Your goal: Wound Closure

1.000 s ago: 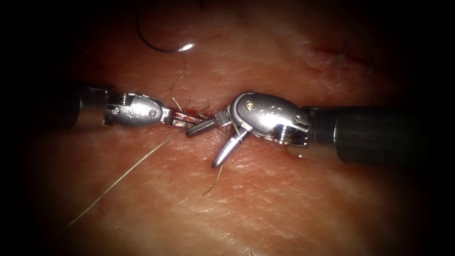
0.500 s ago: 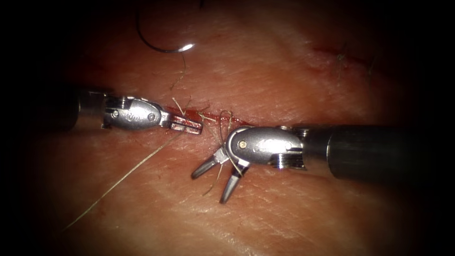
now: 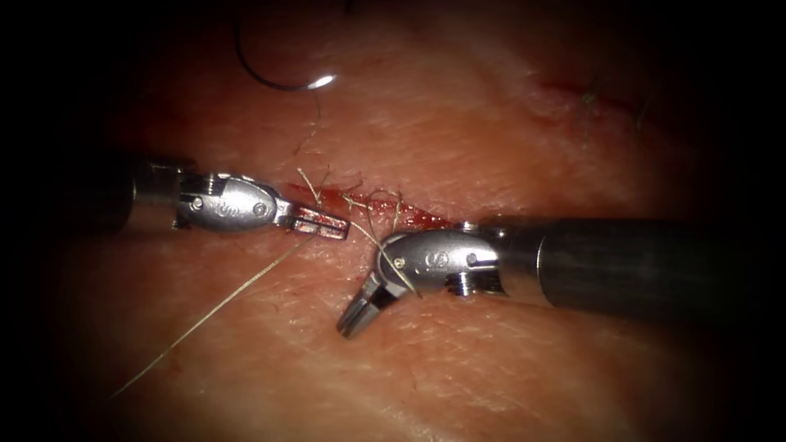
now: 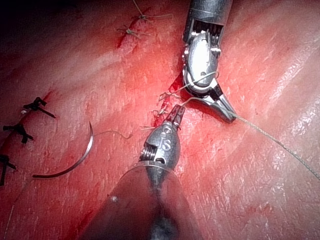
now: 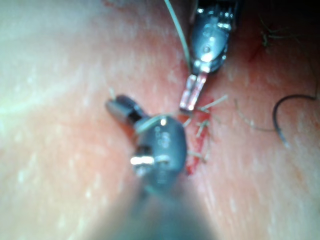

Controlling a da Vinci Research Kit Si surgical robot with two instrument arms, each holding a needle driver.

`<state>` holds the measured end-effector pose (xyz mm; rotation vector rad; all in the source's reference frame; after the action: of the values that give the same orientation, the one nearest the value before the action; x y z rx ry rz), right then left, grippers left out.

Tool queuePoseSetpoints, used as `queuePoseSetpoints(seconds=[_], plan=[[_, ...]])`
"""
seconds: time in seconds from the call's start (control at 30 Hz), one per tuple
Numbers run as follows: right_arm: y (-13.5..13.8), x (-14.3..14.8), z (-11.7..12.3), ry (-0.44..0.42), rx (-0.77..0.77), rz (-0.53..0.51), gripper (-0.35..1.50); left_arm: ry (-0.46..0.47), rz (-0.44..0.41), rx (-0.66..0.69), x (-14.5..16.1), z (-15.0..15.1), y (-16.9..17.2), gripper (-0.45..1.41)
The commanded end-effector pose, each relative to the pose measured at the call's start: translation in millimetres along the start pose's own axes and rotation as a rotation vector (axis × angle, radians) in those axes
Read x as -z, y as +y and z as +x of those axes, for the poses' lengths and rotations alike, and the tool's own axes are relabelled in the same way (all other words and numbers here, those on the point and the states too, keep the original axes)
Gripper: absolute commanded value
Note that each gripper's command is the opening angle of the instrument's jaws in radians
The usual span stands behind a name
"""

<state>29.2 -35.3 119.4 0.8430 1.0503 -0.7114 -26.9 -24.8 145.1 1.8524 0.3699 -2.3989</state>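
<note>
1. The left claw [image 3: 321,223] lies over the left end of the cut [image 3: 372,205]. Its jaws are together, and the thread [image 3: 213,307] starts at its tip, so it seems to grip the thread there.
2. From the left claw the thread runs away over the tissue [image 3: 458,352], on the side away from the needle. Another piece of thread lies across the wrist of the right claw [image 3: 360,315].
3. The right claw is just beside the left claw, on the near side of the cut. Its jaws are almost closed; I cannot tell if thread is between them.
4. The needle [image 3: 274,74] lies free on the tissue, well apart from both claws, beyond the left claw. No claw holds it and it is not in the tissue.
5. Red fluid [image 3: 413,214] is in the cut between the claws, with short thread ends [image 3: 385,196] beside it.
</note>
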Motion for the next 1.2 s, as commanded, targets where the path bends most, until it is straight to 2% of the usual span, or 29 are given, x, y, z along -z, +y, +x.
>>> queuePoseSetpoints(seconds=[0.03,0.2,0.3,0.5,0.6,0.8,1.2], plan=[[0.5,-0.5,-0.3,-0.003,-0.004,0.006,-0.35,0.002,-0.002,0.001,-0.7,-0.4,0.1,-0.45],[-0.1,-0.1,-0.2,0.000,-0.032,0.056,-0.35,0.005,-0.006,0.002,-0.3,0.0,0.6,-0.45],[-0.1,0.4,-0.1,-0.007,-0.046,0.036,-0.35,0.006,-0.009,0.001,-0.2,0.4,1.4,-0.45],[0.7,3.5,0.3,0.038,-0.058,-0.070,-0.35,0.009,-0.017,-0.003,0.0,1.1,3.3,-0.45],[0.9,5.7,0.7,0.098,-0.074,-0.135,-0.35,0.007,-0.019,-0.004,-0.3,1.3,5.0,-0.45],[1.1,7.8,0.5,0.114,-0.096,-0.199,-0.35,0.003,-0.021,-0.006,-0.9,1.4,7.8,-0.45],[2.2,11.7,-2.8,0.122,-0.168,-0.348,-0.35,0.001,-0.029,-0.006,-2.1,4.9,15.4,-0.45]])
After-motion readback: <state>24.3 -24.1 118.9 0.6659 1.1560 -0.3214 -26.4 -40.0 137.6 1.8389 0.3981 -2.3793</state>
